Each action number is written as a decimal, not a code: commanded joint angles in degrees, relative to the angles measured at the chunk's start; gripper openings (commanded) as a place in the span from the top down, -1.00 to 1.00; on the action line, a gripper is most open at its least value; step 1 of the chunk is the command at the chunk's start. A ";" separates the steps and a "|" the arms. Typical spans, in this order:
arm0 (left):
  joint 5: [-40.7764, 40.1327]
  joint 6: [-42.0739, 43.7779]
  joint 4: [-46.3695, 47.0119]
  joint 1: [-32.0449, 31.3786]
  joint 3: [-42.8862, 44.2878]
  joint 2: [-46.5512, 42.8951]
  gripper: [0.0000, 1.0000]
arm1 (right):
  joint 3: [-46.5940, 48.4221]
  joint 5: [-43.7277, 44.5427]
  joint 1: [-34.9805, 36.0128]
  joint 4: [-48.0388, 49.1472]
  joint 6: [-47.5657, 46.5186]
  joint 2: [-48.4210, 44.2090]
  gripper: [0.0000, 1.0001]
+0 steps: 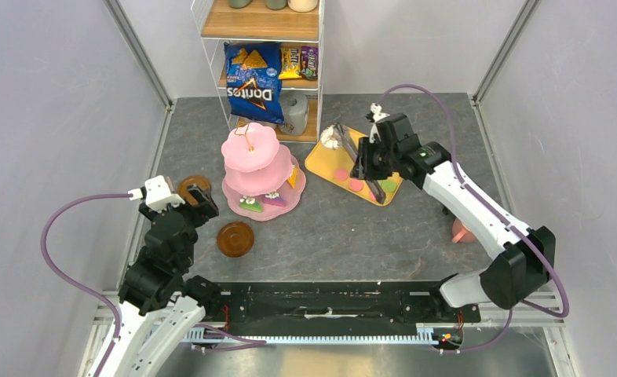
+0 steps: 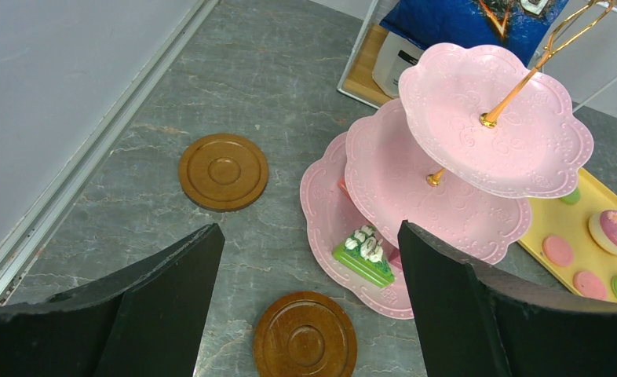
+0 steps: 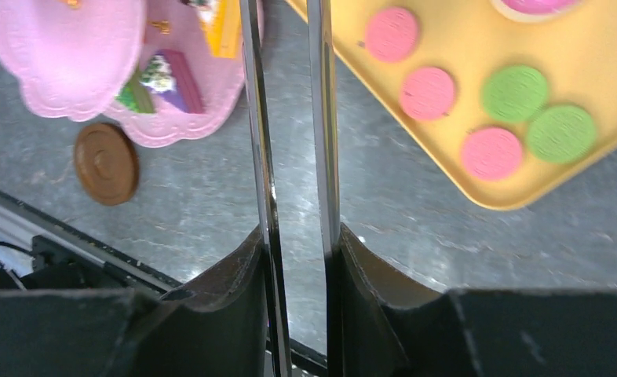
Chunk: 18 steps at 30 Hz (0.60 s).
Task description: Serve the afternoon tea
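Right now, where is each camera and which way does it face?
Top external: fixed above and behind the bases, looking down on the grey table; both arms show.
Left wrist: on that wrist, facing forward past the open left gripper at the pink three-tier scalloped stand and two round brown saucers.
Right wrist: on that wrist, facing down along the metal tongs clamped in the right gripper, over the yellow tray of pink and green macarons.
Shared: all show the stand.
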 commanded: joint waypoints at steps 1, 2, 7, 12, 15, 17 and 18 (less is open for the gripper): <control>0.00 -1.05 1.76 0.39 -0.05 0.38 -0.80 | 5.41 -1.15 3.90 6.04 1.76 3.23 0.23; 0.01 -1.07 1.76 0.36 -0.09 0.31 -0.80 | 6.29 -1.32 4.97 6.32 1.89 4.40 0.24; -0.06 -1.15 1.76 0.35 -0.08 0.23 -0.80 | 10.59 -1.68 9.46 8.07 1.94 10.12 0.24; -0.04 -1.20 1.76 0.36 -0.15 0.08 -0.80 | 13.28 -2.30 12.16 10.37 2.15 14.97 0.24; 0.00 -1.20 1.72 0.34 -0.10 -0.03 -0.80 | 14.95 -2.98 13.11 11.24 2.11 17.71 0.24; 0.05 -1.20 1.76 0.36 -0.14 -0.02 -0.80 | 15.99 -3.62 13.51 11.84 2.10 19.23 0.24; 0.01 -1.20 1.76 0.41 -0.09 -0.05 -0.80 | 16.57 -3.80 13.76 12.13 2.03 20.05 0.24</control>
